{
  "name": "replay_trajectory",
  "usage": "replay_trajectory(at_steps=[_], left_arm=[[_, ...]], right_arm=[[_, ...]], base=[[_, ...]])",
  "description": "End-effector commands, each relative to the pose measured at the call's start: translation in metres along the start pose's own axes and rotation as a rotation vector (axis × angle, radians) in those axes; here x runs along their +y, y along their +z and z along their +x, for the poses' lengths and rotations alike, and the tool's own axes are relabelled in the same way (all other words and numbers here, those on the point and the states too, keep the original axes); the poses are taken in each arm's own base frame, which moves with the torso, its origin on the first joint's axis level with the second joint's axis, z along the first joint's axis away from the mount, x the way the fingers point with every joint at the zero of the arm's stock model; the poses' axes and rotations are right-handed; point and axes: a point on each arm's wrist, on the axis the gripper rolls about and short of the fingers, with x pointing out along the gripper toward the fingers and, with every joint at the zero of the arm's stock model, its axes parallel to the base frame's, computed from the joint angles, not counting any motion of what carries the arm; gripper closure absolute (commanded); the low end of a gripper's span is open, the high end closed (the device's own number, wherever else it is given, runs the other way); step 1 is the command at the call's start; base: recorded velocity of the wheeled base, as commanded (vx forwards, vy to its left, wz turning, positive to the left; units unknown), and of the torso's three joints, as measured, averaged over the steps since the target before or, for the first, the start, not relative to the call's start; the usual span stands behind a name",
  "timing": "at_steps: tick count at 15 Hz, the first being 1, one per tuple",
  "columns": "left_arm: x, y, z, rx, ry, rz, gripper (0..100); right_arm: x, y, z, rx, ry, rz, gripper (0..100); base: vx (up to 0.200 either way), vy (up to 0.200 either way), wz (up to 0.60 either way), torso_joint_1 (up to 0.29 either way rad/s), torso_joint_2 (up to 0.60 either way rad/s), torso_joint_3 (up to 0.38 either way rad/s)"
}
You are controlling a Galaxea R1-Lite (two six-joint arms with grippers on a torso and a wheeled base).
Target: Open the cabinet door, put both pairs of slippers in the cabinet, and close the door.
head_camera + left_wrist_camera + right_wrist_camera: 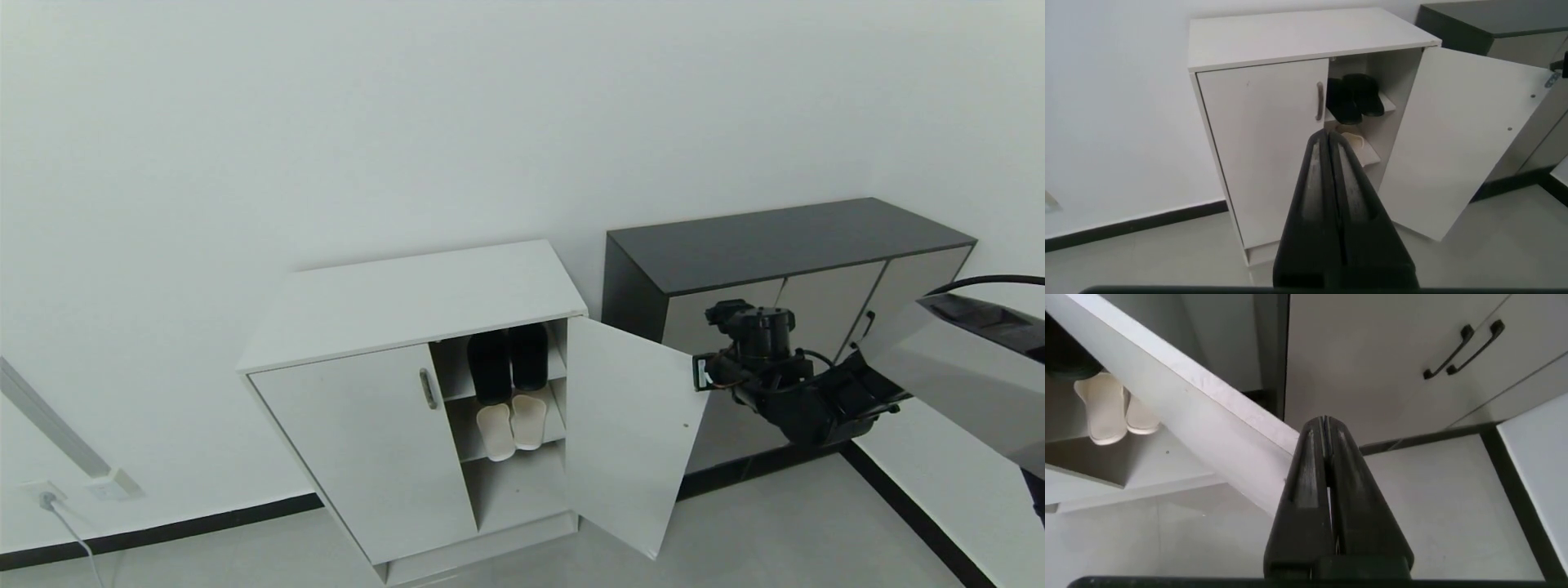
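The white cabinet (408, 302) stands against the wall with its right door (629, 425) swung open and its left door (367, 449) closed. A black pair of slippers (510, 359) lies on the upper shelf and a white pair of slippers (513, 420) on the shelf below. My right gripper (700, 374) is shut and holds nothing, its tips at the open door's free edge (1192, 400). The right gripper (1325, 423) looks past that edge to the white slippers (1106, 412). My left gripper (1328, 137) is shut and holds nothing, well back from the cabinet front (1266, 139).
A dark-topped cabinet (775, 241) with grey doors stands right of the white one, just behind my right arm. A wall socket with a cable (45, 494) sits low on the left. Open grey floor (775, 531) lies in front of both cabinets.
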Motion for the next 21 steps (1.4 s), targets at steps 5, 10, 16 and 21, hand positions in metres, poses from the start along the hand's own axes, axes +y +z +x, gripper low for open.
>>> replay_trajectory(at_steps=[5,10,16,21], left_arm=[[0.000,0.000,0.000,0.001,0.000,0.000,100],[0.000,0.000,0.000,0.001,0.000,0.000,100],[0.000,0.000,0.000,0.001,0.000,0.000,100],[0.000,0.000,0.000,0.001,0.002,0.000,100]], right_arm=[[0.028,-0.003,-0.027,0.023,0.068,-0.036,100],[0.069,-0.001,-0.079,0.023,0.195,-0.087,100],[0.082,0.000,-0.111,-0.020,0.284,-0.088,100],[0.082,-0.005,-0.110,-0.030,0.289,-0.121,100]], base=[[0.000,0.000,0.00,0.000,0.00,0.000],[0.000,0.000,0.00,0.000,0.00,0.000],[0.000,0.000,0.00,0.000,0.00,0.000],[0.000,0.000,0.00,0.000,0.00,0.000]])
